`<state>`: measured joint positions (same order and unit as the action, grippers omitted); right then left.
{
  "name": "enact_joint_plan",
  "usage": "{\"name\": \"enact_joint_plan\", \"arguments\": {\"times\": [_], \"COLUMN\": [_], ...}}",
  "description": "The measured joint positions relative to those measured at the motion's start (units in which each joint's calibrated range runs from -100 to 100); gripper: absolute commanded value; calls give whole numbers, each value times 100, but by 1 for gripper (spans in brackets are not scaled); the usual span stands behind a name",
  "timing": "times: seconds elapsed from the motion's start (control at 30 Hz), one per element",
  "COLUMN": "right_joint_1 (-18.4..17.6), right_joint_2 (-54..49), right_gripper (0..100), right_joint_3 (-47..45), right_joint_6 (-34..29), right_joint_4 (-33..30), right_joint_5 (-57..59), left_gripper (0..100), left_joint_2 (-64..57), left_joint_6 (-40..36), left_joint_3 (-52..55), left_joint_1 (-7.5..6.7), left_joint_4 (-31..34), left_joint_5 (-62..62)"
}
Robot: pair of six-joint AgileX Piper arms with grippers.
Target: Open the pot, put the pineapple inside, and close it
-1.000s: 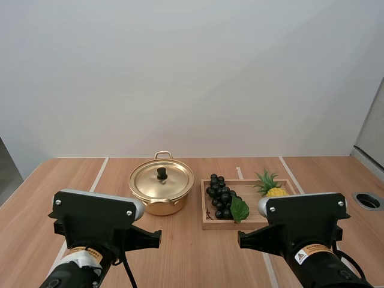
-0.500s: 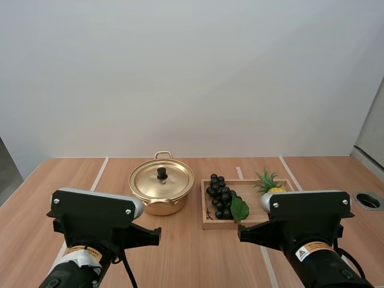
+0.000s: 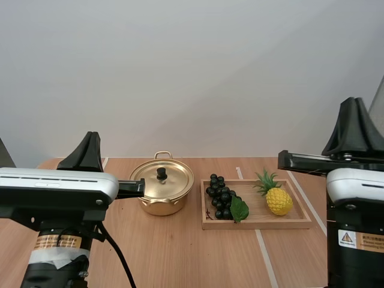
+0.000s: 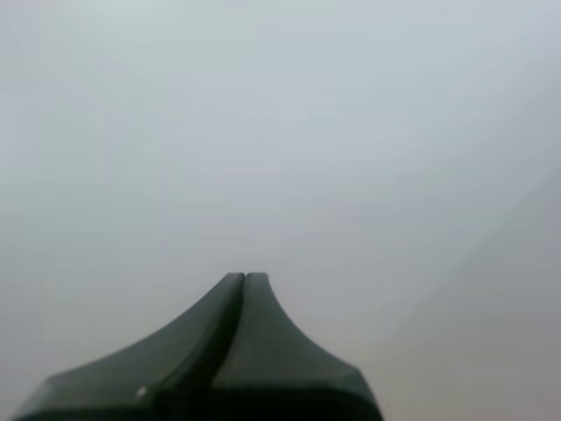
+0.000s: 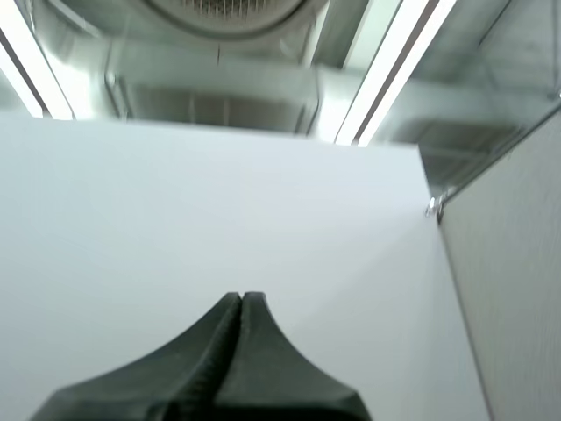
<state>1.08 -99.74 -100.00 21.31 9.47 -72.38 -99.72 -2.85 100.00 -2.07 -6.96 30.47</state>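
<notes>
Both arms have reared up since the earlier frames, uncovering the tray's right end. Your left claw (image 4: 244, 281) is pressed together, empty. Left of centre in the high view, the round golden metal pot (image 3: 162, 195) on the wooden counter (image 3: 180, 252) has its black-knobbed lid (image 3: 162, 173) on. The dark grape bunch (image 3: 221, 197) and the small yellow green-crowned pineapple (image 3: 278, 200) lie on the shallow wooden tray (image 3: 300, 221). Your right claw (image 5: 241, 298) is pressed together, empty. Judging by this, opening, loading and closing all remain.

Gold pot (image 3: 157, 206) and black-knobbed gold lid (image 3: 175, 180), green-topped yellow pineapple (image 3: 278, 201), black grapes (image 3: 219, 197), light-wood tray (image 3: 264, 224)
</notes>
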Motion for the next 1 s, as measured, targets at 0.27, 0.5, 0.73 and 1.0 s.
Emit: {"name": "enact_joint_plan", "arguments": {"times": [0.27,0.5,0.73,1.0], "right_joint_1": [0,0,9,277], "right_joint_2": [0,0,251,1058], "right_gripper": [0,0,0,0], "right_joint_3": [0,980,2681,4473], "right_joint_6": [248,897,1449,1519], "right_joint_4": [0,701,894,894], "right_joint_5": [-100,3267,5885,9007], "left_gripper": [0,0,0,0], "left_joint_2": [0,0,121,1198], "left_joint_6": [10,10,30,-21], "left_joint_3": [0,-215,-2066,-4579], "left_joint_1": [0,0,0,0], "left_joint_4": [0,11,19,19], "left_joint_5": [1119,1044,-1192,-4021]}}
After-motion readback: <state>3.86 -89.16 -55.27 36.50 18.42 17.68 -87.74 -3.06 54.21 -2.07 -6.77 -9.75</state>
